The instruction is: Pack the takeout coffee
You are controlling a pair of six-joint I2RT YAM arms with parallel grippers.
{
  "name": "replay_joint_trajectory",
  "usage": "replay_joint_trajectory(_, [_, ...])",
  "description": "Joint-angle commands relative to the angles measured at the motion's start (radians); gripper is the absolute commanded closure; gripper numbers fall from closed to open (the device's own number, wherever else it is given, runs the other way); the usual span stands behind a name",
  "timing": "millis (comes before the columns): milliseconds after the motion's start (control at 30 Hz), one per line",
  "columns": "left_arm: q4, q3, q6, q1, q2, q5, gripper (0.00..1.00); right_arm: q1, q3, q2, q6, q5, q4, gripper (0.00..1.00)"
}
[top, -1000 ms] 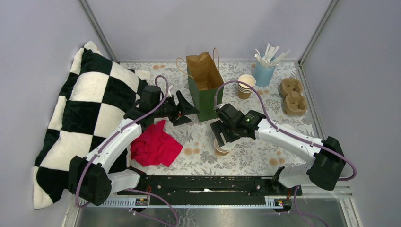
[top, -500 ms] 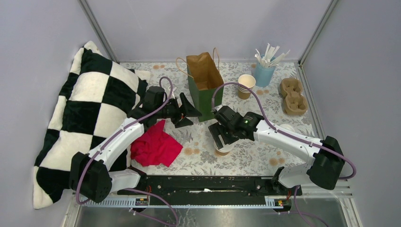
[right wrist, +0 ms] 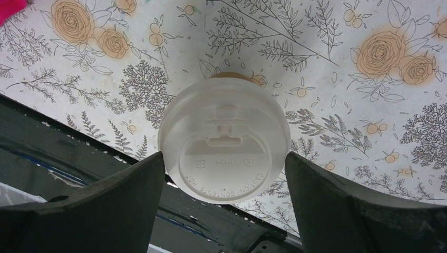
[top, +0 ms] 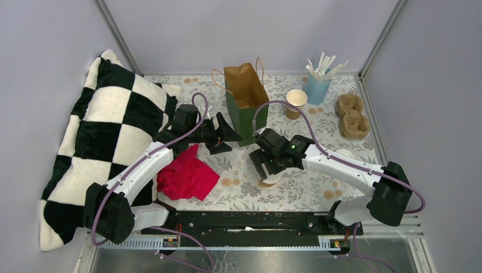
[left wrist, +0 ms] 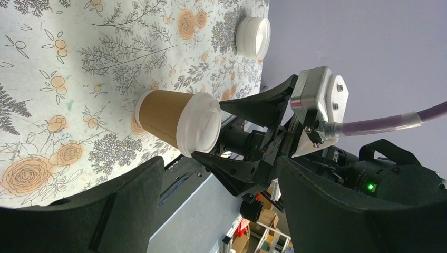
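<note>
A lidded kraft coffee cup (top: 267, 181) is seen standing upright on the floral-covered table (top: 307, 190), near the front edge, in front of the green paper bag (top: 245, 114) and to the right of a crumpled red cloth (top: 186, 175). The right gripper (top: 265, 168) is positioned over the cup from above, with its jaws spread about as wide as the white lid. In the right wrist view the cup (right wrist: 224, 150) is framed between the two fingers, whose inner faces meet the lid's rim on either side. Whether the rim is actually being squeezed cannot be told. From the left wrist view the cup (left wrist: 176, 121) is shown with its base on the table and the right gripper (left wrist: 208, 130) flanking its lid. The left gripper (top: 229, 136) is held just left of the bag's base, turned toward the cup, its jaws spread wide and nothing between them. The bag is standing open-mouthed at the middle of the table, well apart from the cup. Behind and to the right, a stack of open paper cups (top: 295, 102) is placed beside a blue cup of white sticks (top: 317, 86), with moulded cardboard cup carriers (top: 351, 116) near the right edge. A loose white lid (left wrist: 253, 37) is lying on the table to the right of the cup. A black-and-white checkered pillow (top: 108, 131) is propped along the left wall.
</note>
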Motion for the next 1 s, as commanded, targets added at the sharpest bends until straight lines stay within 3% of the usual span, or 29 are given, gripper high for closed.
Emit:
replay_joint_trajectory(0, [0.018,0.009,0.021,-0.002,0.001,0.014,0.18,0.014,0.028,0.009,0.004,0.036,0.000,0.10])
replay_joint_trajectory(300, [0.005,0.011,0.036,-0.001,0.005,0.015,0.16,0.016,0.078,-0.001,0.008,0.034,-0.035,0.05])
replay_joint_trajectory(367, [-0.010,0.013,0.049,-0.003,0.006,0.011,0.14,0.016,0.110,-0.028,0.021,0.034,-0.054,0.01])
replay_joint_trajectory(567, [-0.058,0.029,0.109,-0.068,0.012,-0.033,0.12,-0.026,0.135,-0.141,0.033,-0.003,-0.114,0.00])
replay_joint_trajectory(800, [-0.039,0.046,0.166,-0.227,0.145,-0.003,0.18,-0.500,-0.201,-0.329,0.011,-0.640,0.140,0.06])
replay_joint_trajectory(967, [0.133,-0.023,0.103,-0.247,0.220,0.084,0.29,-0.721,-0.377,-0.314,0.033,-0.937,0.274,0.18])
